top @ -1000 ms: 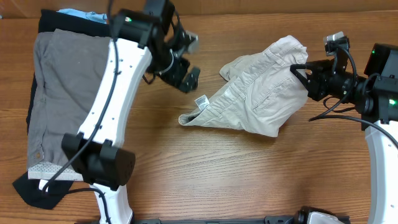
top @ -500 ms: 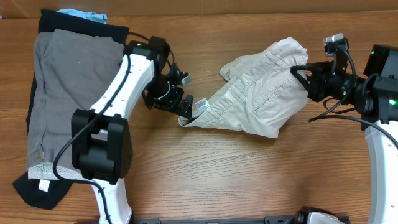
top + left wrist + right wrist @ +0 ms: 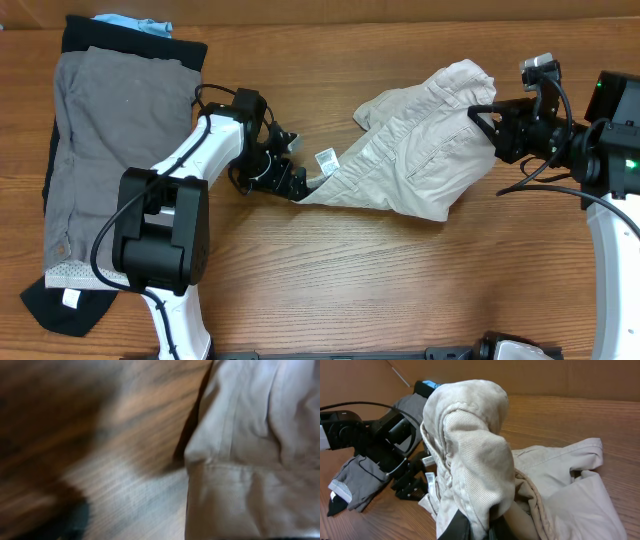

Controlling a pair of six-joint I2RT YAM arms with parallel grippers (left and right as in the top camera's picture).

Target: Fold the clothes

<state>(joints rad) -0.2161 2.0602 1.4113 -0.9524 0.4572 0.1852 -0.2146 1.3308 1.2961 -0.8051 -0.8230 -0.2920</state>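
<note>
R gripper fingers pinched tight on a bunched fold of the khaki shorts; cloth humps up over them in the wrist view; rest of the shorts lies crumpled mid-table, white label face-up near the waistband corner; L gripper sits low at that corner, at the cloth edge; its fingers stand wide open; can't tell whether they're moving, wrist view too blurred; grey shorts lie flat at far left over the black garment; light-blue garment peeks out at the top.

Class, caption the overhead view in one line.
Left gripper at the waistband corner of the khaki shorts; right gripper shut on their far end.
</note>
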